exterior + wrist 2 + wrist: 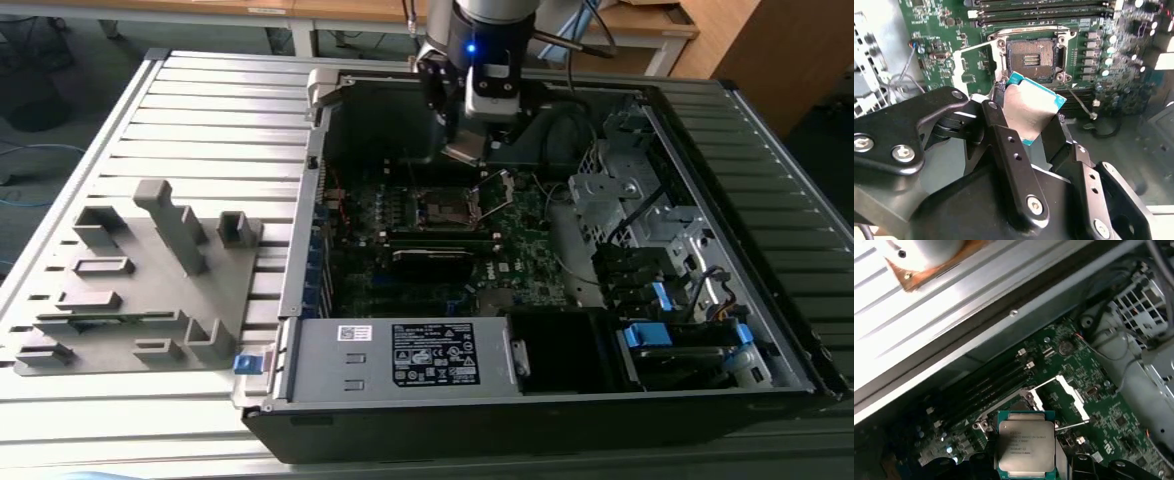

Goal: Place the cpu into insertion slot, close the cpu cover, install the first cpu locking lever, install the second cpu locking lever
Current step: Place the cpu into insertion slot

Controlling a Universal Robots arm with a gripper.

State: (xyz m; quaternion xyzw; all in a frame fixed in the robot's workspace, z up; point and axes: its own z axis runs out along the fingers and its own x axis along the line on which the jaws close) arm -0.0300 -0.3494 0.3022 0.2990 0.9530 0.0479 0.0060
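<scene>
Silver-grey metal top on a teal-edged board: the cpu (1031, 112) is sitting clamped by two opposite edges between the black fingers (1004, 145) of the gripper (1029, 119). In both wrist views the chip is hanging above the board, clear of it.

Insertion slot (1036, 60): is lying bare on the green motherboard (934, 30), its dark contact field showing, with the held chip hovering just short of it in the second wrist view.

Cpu cover (1074, 399): the thin silvery frame is standing swung open on its hinge to one side of the slot, green board showing through its cut-out middle.

Locking lever (1080, 102): a thin wire is lying swung out beside the slot, not latched.

Memory slots (1044, 7): long dark rows are running along the far side of the slot.

Arm (487, 40): is reaching down at the upper centre of the exterior view, holding the gripper inside the open computer case (310, 200), directly over the slot.

Power supply (400, 355): the silvery box with a white label is sitting at the lower centre of that frame, inside the case.

Fixture plate (134, 270): the grey plate with upright blocks is lying at the exterior view's left, just beside the case, on the slatted metal table (200, 100).
</scene>
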